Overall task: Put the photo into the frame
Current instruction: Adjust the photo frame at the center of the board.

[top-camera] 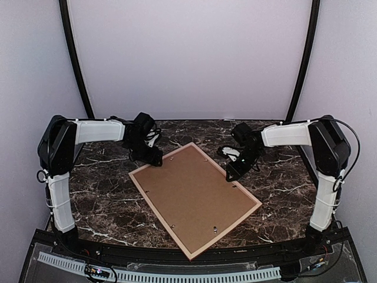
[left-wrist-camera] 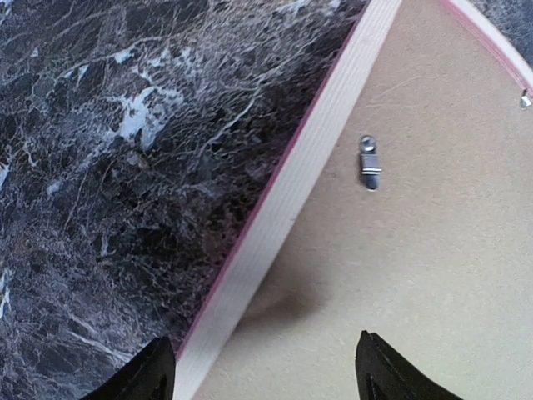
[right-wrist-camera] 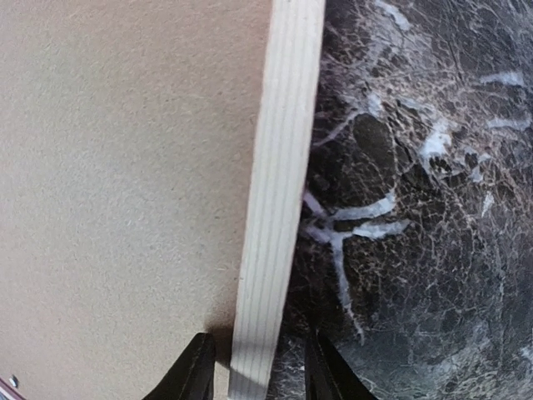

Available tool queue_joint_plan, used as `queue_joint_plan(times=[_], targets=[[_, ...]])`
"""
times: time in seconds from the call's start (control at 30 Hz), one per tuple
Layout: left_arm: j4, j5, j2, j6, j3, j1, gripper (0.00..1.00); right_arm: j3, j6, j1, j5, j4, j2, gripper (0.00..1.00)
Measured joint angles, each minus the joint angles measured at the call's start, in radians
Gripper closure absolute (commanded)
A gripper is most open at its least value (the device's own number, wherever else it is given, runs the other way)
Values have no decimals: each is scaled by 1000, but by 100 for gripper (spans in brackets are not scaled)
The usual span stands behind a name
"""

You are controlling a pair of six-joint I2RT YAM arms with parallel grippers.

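Note:
The frame (top-camera: 159,216) lies face down and askew on the marble table, its pale rail (left-wrist-camera: 291,183) edged in pink. A plain brown backing board (top-camera: 194,197) fills it. The photo is hidden. My left gripper (top-camera: 154,159) hovers over the frame's far left rail. It is open (left-wrist-camera: 266,375), one finger over the marble and the other over the board (left-wrist-camera: 416,250). My right gripper (top-camera: 231,175) is at the frame's right rail (right-wrist-camera: 279,167). It stands open (right-wrist-camera: 258,375), straddling that rail with a small gap on each side.
A small metal turn clip (left-wrist-camera: 369,162) sits on the backing board near the left rail, and more clips dot the board's edges (top-camera: 215,230). Dark veined marble (top-camera: 106,200) surrounds the frame. Curved white walls enclose the table behind.

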Motion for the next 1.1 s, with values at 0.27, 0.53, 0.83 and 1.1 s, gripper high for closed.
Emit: queue_joint_plan(times=[0.27,0.53,0.83,1.1], targets=[[-29,-8,106,84,80,18,39,-29,39,-33,3,10,-25,48],[-24,13,121,94,94,39,72,-153,189,-82,70,5,-222,41],[61,40,36,10,-55,70,87,-264,393,-110,105,-11,-391,21],[256,58,-201,-212,-421,104,90,-442,578,-112,26,47,-494,13]])
